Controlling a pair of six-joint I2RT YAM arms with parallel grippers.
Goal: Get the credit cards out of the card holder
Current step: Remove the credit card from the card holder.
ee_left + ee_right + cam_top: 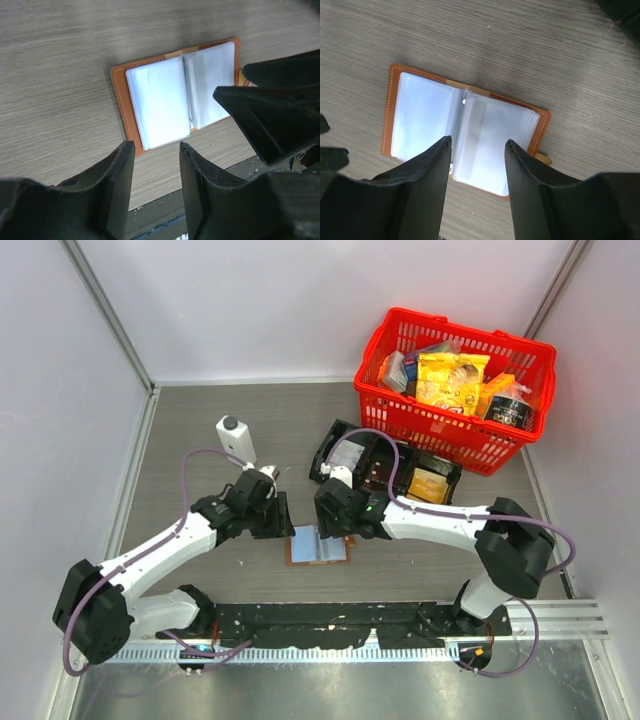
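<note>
You held left hand (156, 146) and right hand (477, 141) spread, empty, above the open card holder (318, 546), seemingly poised to pinch out credit cards (157, 102).

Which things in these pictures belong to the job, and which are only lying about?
For the job: card holder, lying open; its pale inner pockets; left tool; right tool.
Lying about: red basket of groceries; black tray; gold packet; white bottle.

2 white arms (160, 545) with black joints (95, 610), purple cables (182, 485).
</note>
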